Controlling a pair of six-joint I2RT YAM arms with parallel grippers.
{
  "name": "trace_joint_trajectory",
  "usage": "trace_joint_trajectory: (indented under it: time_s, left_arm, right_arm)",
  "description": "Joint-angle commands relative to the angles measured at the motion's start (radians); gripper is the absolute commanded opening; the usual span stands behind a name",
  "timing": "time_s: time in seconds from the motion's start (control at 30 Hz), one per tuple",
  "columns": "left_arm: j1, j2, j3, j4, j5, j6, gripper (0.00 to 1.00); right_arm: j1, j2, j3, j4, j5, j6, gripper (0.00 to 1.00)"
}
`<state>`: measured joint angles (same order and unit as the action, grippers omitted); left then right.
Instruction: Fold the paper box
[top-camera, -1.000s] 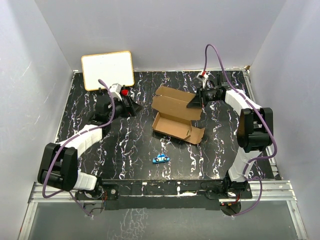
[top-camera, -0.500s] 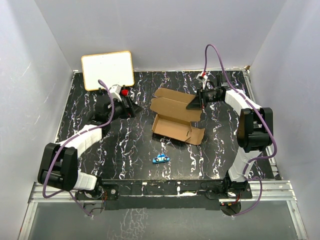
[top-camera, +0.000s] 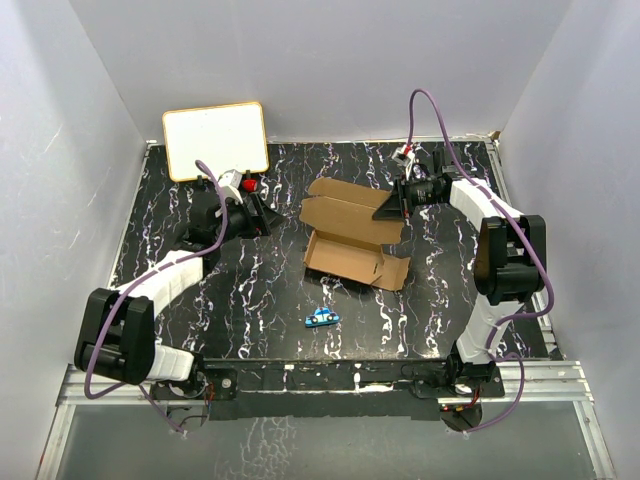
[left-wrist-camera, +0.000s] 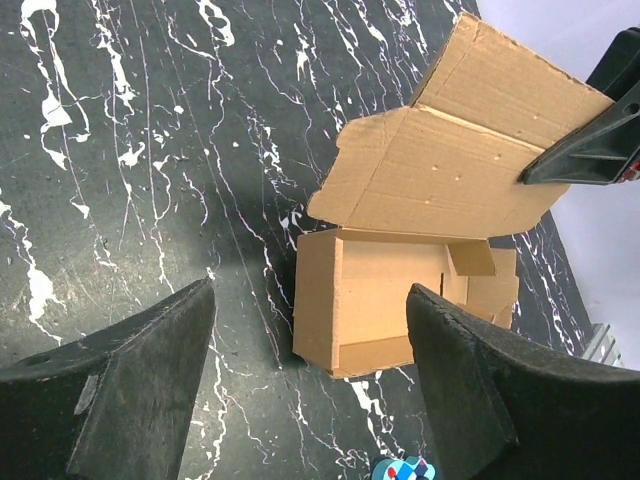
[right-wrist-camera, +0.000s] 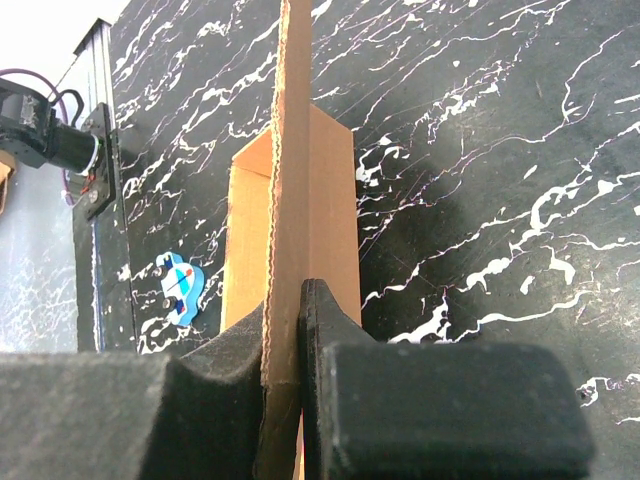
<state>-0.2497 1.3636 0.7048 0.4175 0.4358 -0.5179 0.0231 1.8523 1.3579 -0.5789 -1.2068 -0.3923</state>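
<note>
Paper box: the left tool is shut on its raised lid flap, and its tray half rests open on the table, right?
Wrong arm. The right tool is shut on the raised lid flap of the paper box, as the right wrist view shows; the left tool is open, apart from it. The rest stands.

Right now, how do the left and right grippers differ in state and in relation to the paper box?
The left gripper is open and empty; the right gripper is shut on the raised lid flap of the paper box. The left gripper is apart from the box, off to its left; the right gripper touches it, at the flap's right edge. Both point toward the box.
</note>
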Motion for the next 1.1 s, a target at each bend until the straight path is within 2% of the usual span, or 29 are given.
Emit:
trace_joint_trajectory:
  time_s: [0.0,0.4,0.7,0.8,0.97,1.07]
  left_arm:
    - [0.008,-0.040,0.005,-0.009,0.022,-0.003,0.75]
    - [0.010,-0.017,0.023,-0.037,0.048,-0.007,0.75]
    - [0.010,0.000,0.012,0.032,0.116,-0.034,0.75]
    - [0.010,0.034,-0.007,0.150,0.173,-0.008,0.76]
    - [0.013,0.096,-0.019,0.376,0.282,0.025,0.78]
    - [0.020,0.172,0.049,0.392,0.348,0.033,0.79]
  right_arm:
    - [-0.005,0.006,0.031,0.010,-0.050,-0.055,0.09]
    - [-0.005,0.057,0.085,-0.032,-0.011,-0.076,0.12]
    - [-0.004,0.078,0.112,-0.046,-0.013,-0.094,0.14]
    - [0.003,0.116,0.181,-0.145,-0.036,-0.195,0.12]
    - [0.037,0.212,0.364,-0.413,-0.057,-0.444,0.08]
    - [0.056,0.261,0.452,-0.563,-0.061,-0.565,0.08]
